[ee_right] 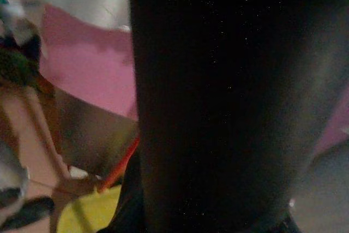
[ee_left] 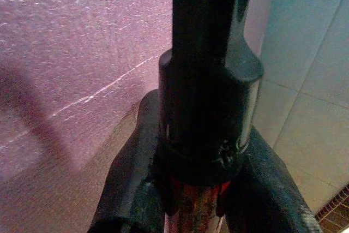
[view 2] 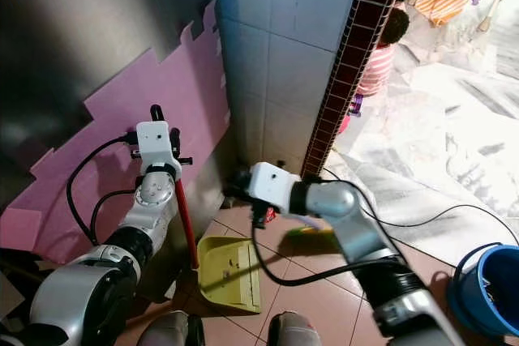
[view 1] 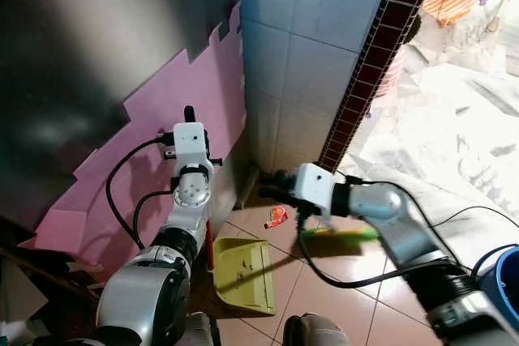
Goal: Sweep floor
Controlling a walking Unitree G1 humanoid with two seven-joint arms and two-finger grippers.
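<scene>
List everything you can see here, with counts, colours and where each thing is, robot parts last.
Plastic dustpan: one, yellow-green, on the tiled floor by the wall.
Dustpan handle: one, red with black top, upright.
Crumpled wrapper: one, red-orange, floor near the corner.
Foam sheet: one, pink, against the dark wall.
Bucket: one, blue, right floor edge.
Broom head: one, green, blurred, under the right arm.
Left claw: shut on the handle.
Right claw: near the corner.

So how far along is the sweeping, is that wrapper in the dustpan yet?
Not yet. The left gripper holds the yellow dustpan upright by its red handle, set on the floor. The right gripper appears to hold a green brush near the red wrapper, which lies on the tiles by the wall, outside the dustpan.
</scene>
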